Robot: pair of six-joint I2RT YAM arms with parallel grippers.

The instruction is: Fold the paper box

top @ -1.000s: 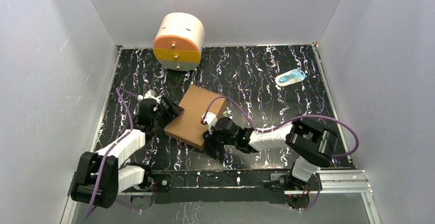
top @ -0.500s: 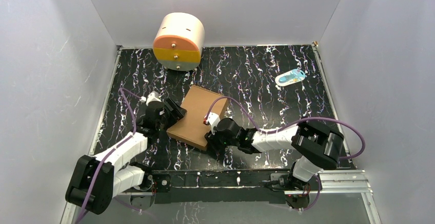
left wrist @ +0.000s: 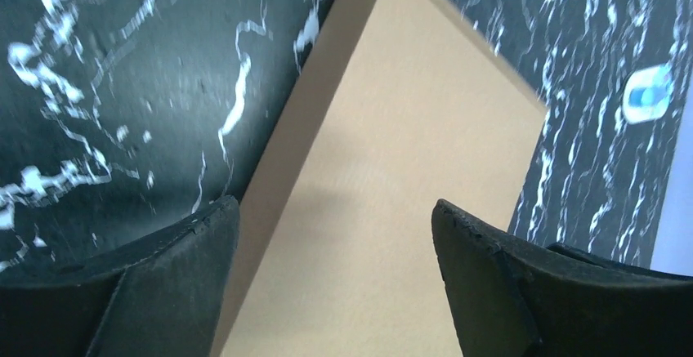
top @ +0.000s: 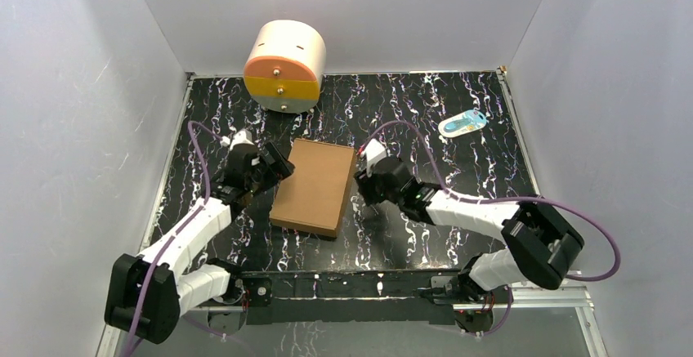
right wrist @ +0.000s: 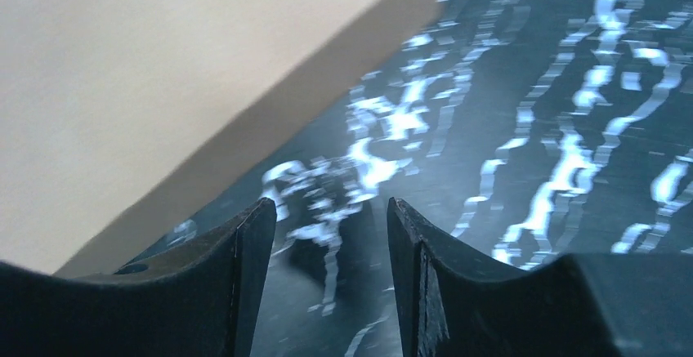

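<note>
Though skewed a second ago, now finds the paper box (top: 313, 185) flat, closed and less slanted on the table (top: 458, 169). Leaves left fingers (left wrist: 155, 283) spread wide at its left edge, right fingers (right wrist: 180, 300) parted, empty, swung to its right. Suggests folding finished.

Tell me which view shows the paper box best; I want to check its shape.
Top external: the paper box lies flat, its whole top in view. Left wrist shows only part of its top and one side; right wrist only a blurred edge.
</note>
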